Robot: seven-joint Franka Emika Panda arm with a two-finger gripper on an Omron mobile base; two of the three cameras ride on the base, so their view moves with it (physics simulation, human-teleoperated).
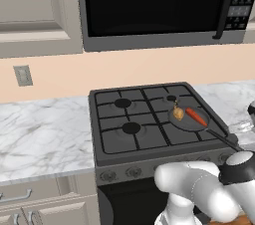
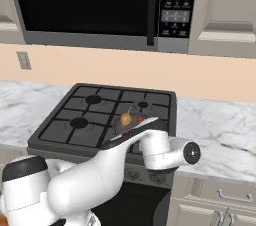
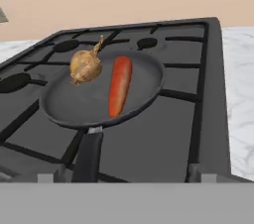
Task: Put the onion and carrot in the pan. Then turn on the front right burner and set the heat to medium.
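Observation:
The dark grey pan (image 3: pixel 74 104) sits on the stove's front right grate, its black handle (image 3: pixel 88 153) pointing toward the front edge. Inside it lie the tan onion (image 3: pixel 85 66) on the left and the orange-red carrot (image 3: pixel 119 85) beside it, close together. The left base view shows the onion (image 1: pixel 178 113), the carrot (image 1: pixel 196 116) and the pan (image 1: pixel 187 123) at the stove's right side. In the right base view my white arm (image 2: pixel 100 170) bends low across the stove front, partly covering the pan (image 2: pixel 120 129), with the onion (image 2: pixel 126 118) and the carrot (image 2: pixel 140 119) just above it.
Control knobs (image 1: pixel 133 172) line the stove's front panel, some hidden behind my arm (image 1: pixel 199 189). Black burner caps (image 1: pixel 131 128) mark the left burners. A microwave (image 1: pixel 149 5) hangs above. Marble counter (image 1: pixel 45 129) flanks the stove on both sides.

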